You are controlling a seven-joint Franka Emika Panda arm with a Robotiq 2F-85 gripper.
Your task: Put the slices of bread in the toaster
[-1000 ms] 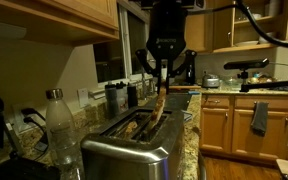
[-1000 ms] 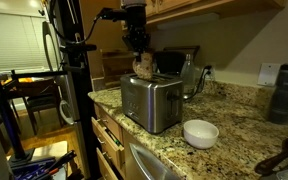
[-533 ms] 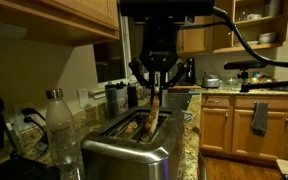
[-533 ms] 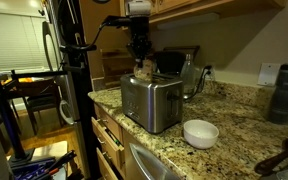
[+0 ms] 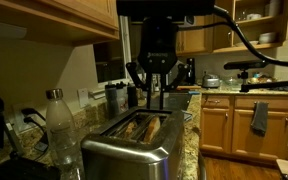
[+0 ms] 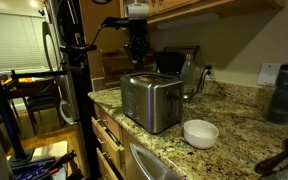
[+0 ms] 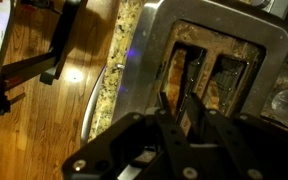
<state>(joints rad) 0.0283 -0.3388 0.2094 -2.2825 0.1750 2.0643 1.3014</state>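
The toaster (image 5: 124, 155) (image 6: 149, 105) (image 7: 144, 60) is a shiny steel box on the granite counter. The slices of bread sit down in its two top slots, one tan slice (image 5: 134, 126) (image 7: 179, 72) in one slot and one slice (image 5: 155, 127) (image 7: 229, 88) in the other. My gripper (image 5: 150, 92) (image 6: 137, 58) (image 7: 179, 108) hangs straight above the slots. Its jaws stand slightly apart with nothing between them, and it is clear of the bread.
A clear plastic bottle (image 5: 59, 125) stands close beside the toaster. A white bowl (image 6: 200, 132) sits near the counter's front edge. Wall cabinets (image 5: 44, 20) hang low over the counter. The counter edge (image 7: 102, 95) drops to a wooden floor.
The slice that hung from my gripper has gone down into the toaster slot. The jaws have let go and parted a little, staying above the toaster.
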